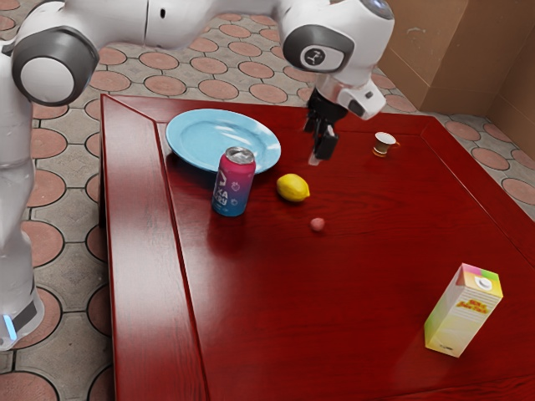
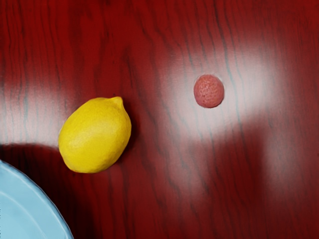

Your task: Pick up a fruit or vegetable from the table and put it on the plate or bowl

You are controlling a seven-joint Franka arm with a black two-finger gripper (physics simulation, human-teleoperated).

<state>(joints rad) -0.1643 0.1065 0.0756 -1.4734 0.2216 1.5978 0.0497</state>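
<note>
Dark red wooden table (image 1: 334,334), exterior view, left to right. Round light-blue plate (image 1: 221,138) lies flat, bare. Just in front of it stands a red-and-blue drink can (image 1: 233,182), upright. The yellow lemon (image 1: 292,187) rests on the wood near the plate's rim, not touching it. The small pinkish-red round fruit (image 1: 318,224) lies near the lemon, apart from it. The black two-finger gripper (image 1: 322,150) hangs above the table behind the lemon; open or clenched cannot be told. Small white cup (image 1: 384,144) beyond. Yellow-green juice carton (image 1: 463,309) stands well apart at the right.
</note>
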